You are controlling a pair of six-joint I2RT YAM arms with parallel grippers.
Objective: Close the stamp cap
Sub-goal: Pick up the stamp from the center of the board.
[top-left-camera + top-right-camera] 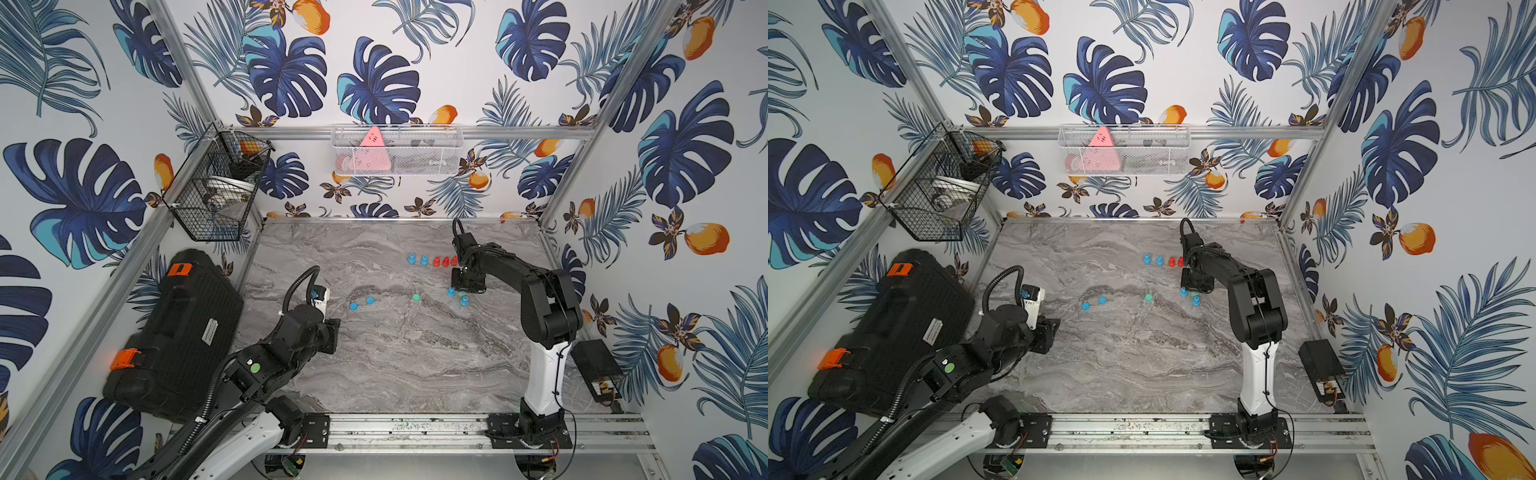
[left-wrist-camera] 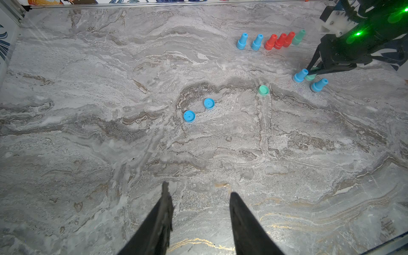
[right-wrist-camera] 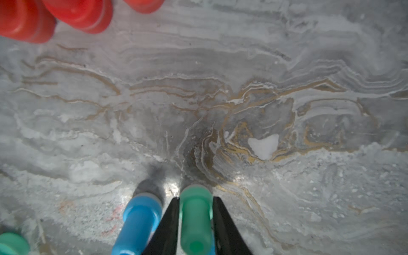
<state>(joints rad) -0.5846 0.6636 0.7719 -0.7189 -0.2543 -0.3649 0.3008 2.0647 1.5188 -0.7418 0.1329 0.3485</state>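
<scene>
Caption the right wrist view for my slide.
Right claw grips a green stamp beside a blue stamp on the marble table, red stamps beyond.

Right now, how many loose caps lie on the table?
3: a blue cap, a second blue cap beside it, a green cap apart from both. None looks hidden.

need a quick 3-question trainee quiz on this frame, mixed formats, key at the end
1. Multiple choice: what stands between the fingers of the right gripper? A) red stamp B) green stamp C) blue cap
2. True or false: the left gripper holds a blue cap.
3. How many caps lie loose on the marble table?
Key: 1 B. 2 False: it is open and empty. 3 Three: two blue caps and one green cap.
</scene>
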